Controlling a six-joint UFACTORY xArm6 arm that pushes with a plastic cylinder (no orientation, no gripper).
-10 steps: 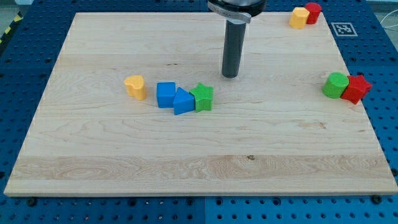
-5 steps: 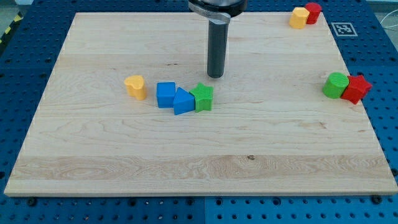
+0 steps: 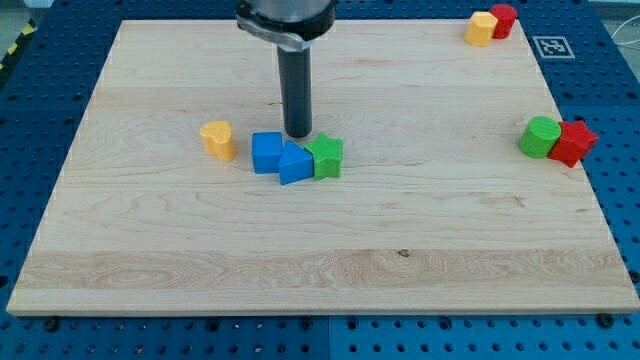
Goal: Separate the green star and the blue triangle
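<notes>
The green star [image 3: 326, 157] lies near the board's middle, touching the right side of the blue triangle [image 3: 295, 163]. A blue cube [image 3: 267, 152] touches the triangle's left side. My tip [image 3: 298, 134] stands just above the blue triangle in the view, close to the seam between the triangle and the star, a small gap from both.
A yellow block [image 3: 218, 139] sits left of the blue cube. A green round block [image 3: 541, 136] and a red star [image 3: 572, 142] touch at the right edge. A yellow block [image 3: 482, 28] and a red block [image 3: 503, 20] sit at the top right corner.
My tip has moved left and slightly down in the view, from above right of the green star to just above the blue triangle. No block has moved.
</notes>
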